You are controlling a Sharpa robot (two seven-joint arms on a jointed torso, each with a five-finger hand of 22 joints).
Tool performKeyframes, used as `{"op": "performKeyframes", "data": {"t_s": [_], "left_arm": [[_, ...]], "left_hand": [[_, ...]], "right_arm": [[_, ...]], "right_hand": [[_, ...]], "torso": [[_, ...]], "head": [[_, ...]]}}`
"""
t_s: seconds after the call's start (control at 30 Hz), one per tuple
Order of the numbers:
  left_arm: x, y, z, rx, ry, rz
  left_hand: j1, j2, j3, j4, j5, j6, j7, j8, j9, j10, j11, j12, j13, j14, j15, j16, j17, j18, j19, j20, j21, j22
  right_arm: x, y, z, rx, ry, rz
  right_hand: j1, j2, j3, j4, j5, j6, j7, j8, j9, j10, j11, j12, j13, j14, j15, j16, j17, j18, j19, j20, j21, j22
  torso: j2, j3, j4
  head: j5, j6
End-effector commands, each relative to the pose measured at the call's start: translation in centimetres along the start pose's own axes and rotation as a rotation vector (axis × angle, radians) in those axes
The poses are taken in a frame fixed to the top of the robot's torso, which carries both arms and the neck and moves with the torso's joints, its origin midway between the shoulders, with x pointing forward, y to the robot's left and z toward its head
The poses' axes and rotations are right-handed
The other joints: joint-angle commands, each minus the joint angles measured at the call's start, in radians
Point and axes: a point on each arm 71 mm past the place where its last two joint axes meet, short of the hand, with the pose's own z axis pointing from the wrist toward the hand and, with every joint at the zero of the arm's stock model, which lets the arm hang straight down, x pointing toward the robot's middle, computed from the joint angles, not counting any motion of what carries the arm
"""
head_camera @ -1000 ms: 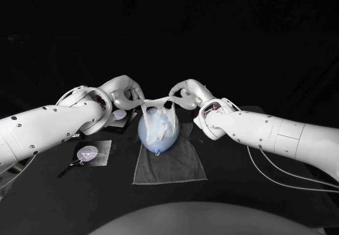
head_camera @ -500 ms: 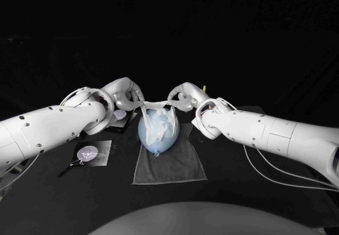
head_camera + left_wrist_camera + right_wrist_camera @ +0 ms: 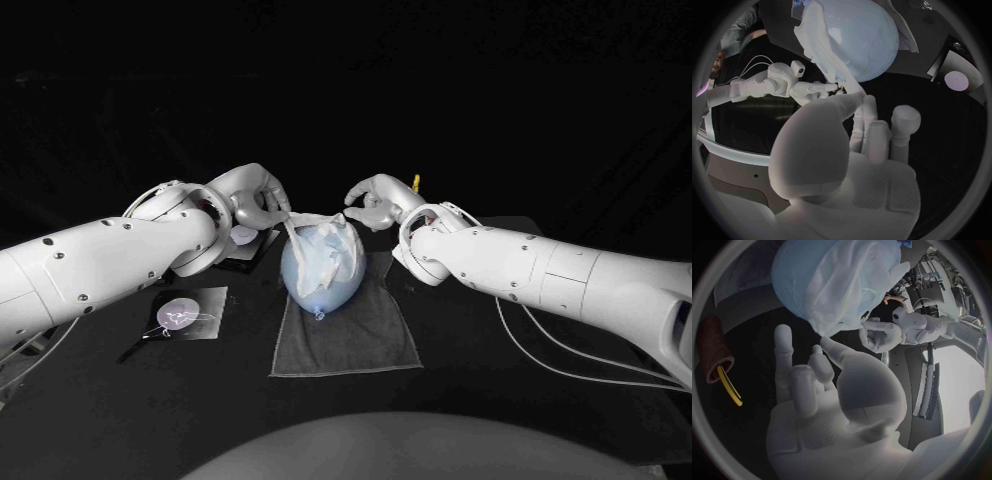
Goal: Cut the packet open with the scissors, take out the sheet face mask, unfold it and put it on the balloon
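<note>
Balloon: the pale blue oval rubber balloon [image 3: 320, 285] lies lengthwise on a grey rectangular cloth towel [image 3: 353, 340], knot towards the robot. The towel probably stops it rolling.
Mask: the white, wet-looking sheet face mask [image 3: 329, 245] is draped over the balloon's far half, with 1 upper corner raised off the surface.
Left hand: the left hand [image 3: 257, 200] pinches 1 corner between thumb and a fingertip, and its other fingers stand clear.
Right hand: the right hand [image 3: 375, 200] has opened, no longer pinching the other corner.
Why: 2 separate grips held the sheet spread so it lands flat.
Stage: cutting, extracting and unfolding look done. Lowering the last corner and letting go remain.
Risk: the damp sheet may cling to the fingertips on release.
</note>
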Motion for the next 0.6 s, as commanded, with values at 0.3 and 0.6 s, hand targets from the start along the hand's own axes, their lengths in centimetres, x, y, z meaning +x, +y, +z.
{"op": "performKeyframes", "data": {"t_s": [0.3, 0.6], "left_arm": [[0.8, 0.4, 0.1, -0.051, 0.036, 0.001], [0.7, 1.1, 0.0, -0.102, 0.035, -0.029]], "left_hand": [[-0.033, 0.016, 0.014, -0.014, 0.002, -0.035, 0.016, 0.001, 0.105, -0.032, 0.008, -0.011, -0.003, 0.009, 0.009, 0.003, 0.02, -0.003, -0.01, 0.007, -0.009, -0.018], [-0.094, -0.006, -0.1, 0.009, 0.002, -0.271, 0.095, -0.137, 0.041, -0.146, 0.082, -0.054, -0.025, -0.066, 0.074, -0.038, -0.109, 0.019, -0.105, 0.054, -0.112, -0.158]], "right_arm": [[0.5, 0.0, -0.2, 0.023, 0.061, 0.045], [-0.9, -1.3, -1.1, 0.037, -0.009, 0.114]], "right_hand": [[-0.031, -0.044, -0.082, 0.058, 0.003, -0.123, 0.036, -0.083, -0.042, -0.346, 0.038, -0.268, -0.242, -0.155, 0.041, -0.077, -0.198, 0.013, -0.079, 0.043, -0.079, -0.035], [0.008, -0.028, -0.099, 0.088, 0.004, -0.09, 0.038, -0.05, -0.041, -0.381, 0.04, -0.309, -0.343, -0.239, 0.045, -0.12, -0.314, 0.025, -0.094, 0.059, -0.129, -0.067]], "torso": [[-0.001, 0.0003, -0.0006], [0.0, 0.0004, 0.0]], "head": [[0.0, 0.0], [0.003, 0.0]]}}
